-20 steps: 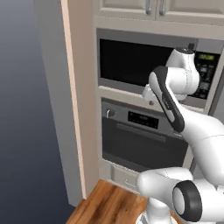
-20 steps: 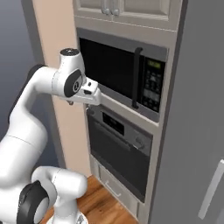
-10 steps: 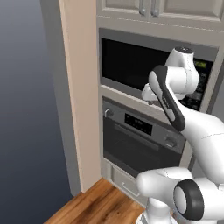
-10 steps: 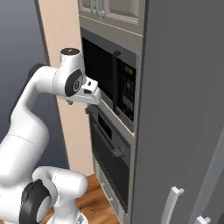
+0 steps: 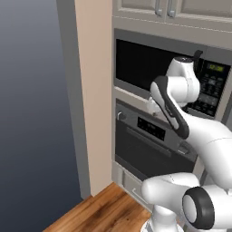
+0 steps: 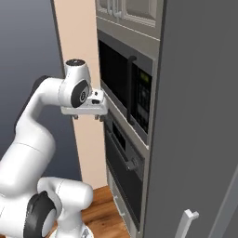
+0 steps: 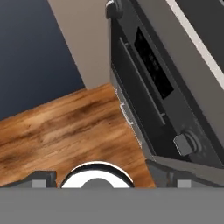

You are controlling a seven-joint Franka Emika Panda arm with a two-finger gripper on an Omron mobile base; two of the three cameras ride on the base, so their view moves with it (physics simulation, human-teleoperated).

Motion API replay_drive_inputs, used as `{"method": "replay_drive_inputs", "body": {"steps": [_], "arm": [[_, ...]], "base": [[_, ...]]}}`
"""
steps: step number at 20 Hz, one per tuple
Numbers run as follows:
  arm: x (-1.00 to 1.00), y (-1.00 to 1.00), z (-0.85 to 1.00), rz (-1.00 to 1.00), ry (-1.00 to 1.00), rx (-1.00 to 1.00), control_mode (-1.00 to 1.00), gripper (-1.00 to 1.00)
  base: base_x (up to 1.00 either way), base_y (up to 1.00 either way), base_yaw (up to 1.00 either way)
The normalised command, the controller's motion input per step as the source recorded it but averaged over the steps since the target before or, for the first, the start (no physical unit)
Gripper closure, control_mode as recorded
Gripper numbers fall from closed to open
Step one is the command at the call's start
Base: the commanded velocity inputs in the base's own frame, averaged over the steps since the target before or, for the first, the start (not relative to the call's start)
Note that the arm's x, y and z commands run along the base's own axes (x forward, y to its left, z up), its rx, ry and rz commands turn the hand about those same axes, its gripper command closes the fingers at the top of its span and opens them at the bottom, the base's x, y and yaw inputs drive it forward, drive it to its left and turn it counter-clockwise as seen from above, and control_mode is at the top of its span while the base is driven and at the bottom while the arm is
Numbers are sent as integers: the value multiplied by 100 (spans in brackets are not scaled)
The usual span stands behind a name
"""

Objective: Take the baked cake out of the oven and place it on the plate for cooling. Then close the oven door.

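On the far left is a dark grey wall (image 5: 31,90), then a beige panel (image 5: 93,90) that closes the side of the cabinet column; below them the wooden floor (image 5: 99,213) runs up to the foot of the column; next to the right comes the oven (image 5: 149,145), built in at middle height, with the black microwave (image 5: 140,63) directly above it and white cupboards (image 5: 181,7) on top

The oven door (image 5: 145,156) stands shut and flat against the front, its bar handle (image 5: 147,137) running along the upper edge under the display; for this reason no cake and no plate can be seen, and I judge that the cake is behind the door, so the door must be opened first

The arm is folded high, with the hand in front of the seam between microwave and oven; in the right base view the gripper (image 6: 86,116) points down, just in front of the top of the oven and apart from it; the hand view looks down along the oven front to the floor, and the two finger tips (image 7: 168,173) stand wide apart at the two sides, with nothing between them; so the gripper is open and empty, probably held so because it must come over the bar from above

On the far right of the right base view a tall grey cabinet (image 6: 200,116) hides part of the column
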Motion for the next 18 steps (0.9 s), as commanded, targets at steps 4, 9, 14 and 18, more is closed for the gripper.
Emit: {"method": "replay_drive_inputs", "body": {"steps": [4, 9, 14, 18], "arm": [[23, 44, -86, 12, 0, -34, -100, -100], [33, 52, -70, 0, 0, -32, -100, -100], [51, 5, -64, 0, 0, -26, -100, -100], [45, -2, -59, 0, -2, -21, -100, -100]], "base": [[0, 0, 0], [0, 0, 0], [0, 0, 0], [0, 0, 0]]}}
